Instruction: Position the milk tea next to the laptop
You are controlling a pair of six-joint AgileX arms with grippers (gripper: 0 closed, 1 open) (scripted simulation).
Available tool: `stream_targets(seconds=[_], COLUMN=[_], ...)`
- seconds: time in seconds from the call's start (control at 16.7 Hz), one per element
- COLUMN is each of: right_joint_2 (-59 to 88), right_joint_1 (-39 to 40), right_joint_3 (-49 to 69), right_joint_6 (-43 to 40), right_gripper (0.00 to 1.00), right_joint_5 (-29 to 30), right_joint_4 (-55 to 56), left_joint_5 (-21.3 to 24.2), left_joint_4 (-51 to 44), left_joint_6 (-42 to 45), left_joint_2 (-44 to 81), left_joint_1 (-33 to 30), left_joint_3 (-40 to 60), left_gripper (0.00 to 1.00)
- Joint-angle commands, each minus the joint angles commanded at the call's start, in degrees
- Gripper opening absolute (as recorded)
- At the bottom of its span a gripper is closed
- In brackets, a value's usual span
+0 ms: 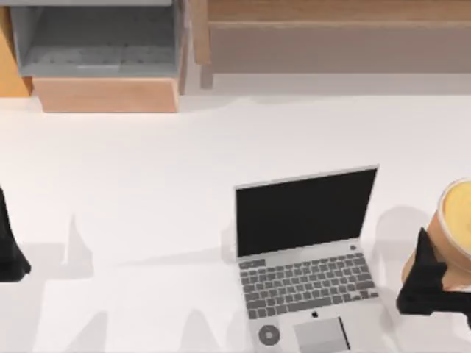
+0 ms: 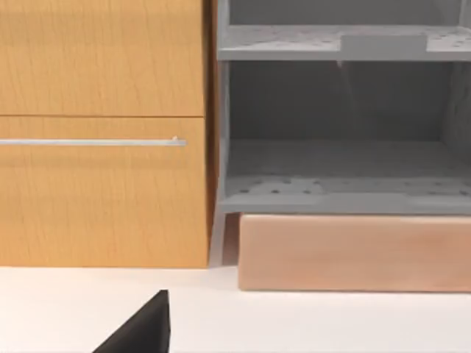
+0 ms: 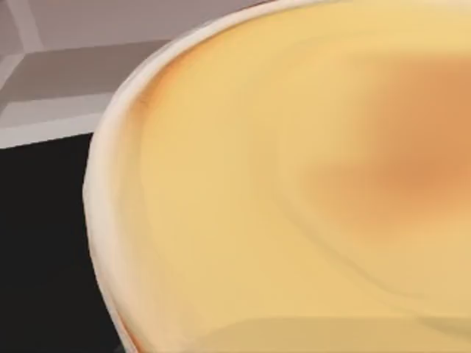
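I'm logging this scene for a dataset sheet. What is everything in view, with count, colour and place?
milk tea: one, tan-orange sides, pale rim, creamy yellow top; right edge of the table, right of the laptop, apart from it.
laptop: one, silver-grey, black screen, open; centre-right, near the front edge.
table: one, white.
shelf unit: one, grey; back left, on a pale wooden base.
wooden cabinet: one, orange, silver handle; beside the shelf unit.
wooden furniture: one, brown; back right.
left gripper: one, black; parked at the left edge.
right gripper: one, black; at the milk tea's side.
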Motion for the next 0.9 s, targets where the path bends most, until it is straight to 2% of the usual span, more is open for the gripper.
stream_targets(seconds=[0.48,0.9], right_joint_2=[2.4,2.4], right_joint_1=[0.2,0.2], right_joint_3=[-3.0,-3.0], right_joint_6=[-0.3,-0.3], right_gripper=[0.00,0.53], right_joint_5=[-0.5,-0.5], right_joint_4=[-0.6,-0.6], left_joint_5=[0.0,0.0], left_joint_4=[0.0,0.0], left_joint_6=[0.0,0.0], left_joint_2=[0.0,0.0], left_joint_1=[0.0,0.0], left_joint_3=[0.0,0.0], left_gripper=[1.00,1.00])
